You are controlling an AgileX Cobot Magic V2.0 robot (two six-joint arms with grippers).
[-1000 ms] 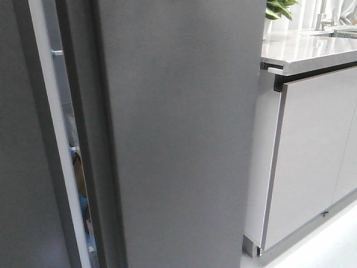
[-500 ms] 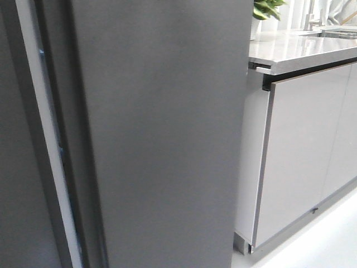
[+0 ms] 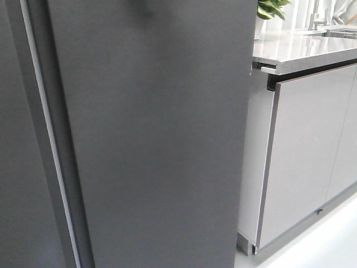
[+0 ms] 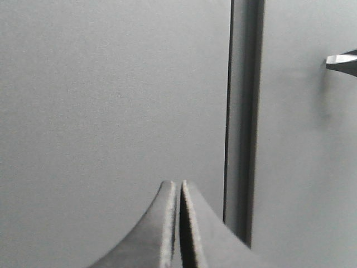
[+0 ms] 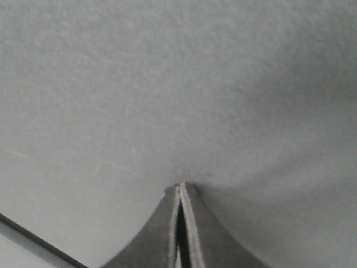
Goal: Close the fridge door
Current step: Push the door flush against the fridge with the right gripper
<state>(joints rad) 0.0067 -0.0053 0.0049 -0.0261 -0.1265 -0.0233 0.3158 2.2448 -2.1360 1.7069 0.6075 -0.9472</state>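
Matte dark grey fridge door (image 3: 150, 145), flat; right hand (image 5: 179, 187) pressed shut against it.

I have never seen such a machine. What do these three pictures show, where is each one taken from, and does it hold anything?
It is a robot with two arms; each ends in a gripper with a small camera on the wrist. The front view looks forward from the robot: the big dark panel is the fridge door, with pale kitchen cabinets to its right. The other two pictures come from the wrists. The left gripper and the right gripper are both shut and hold nothing. The right one's tips seem to meet a grey surface, probably the door.
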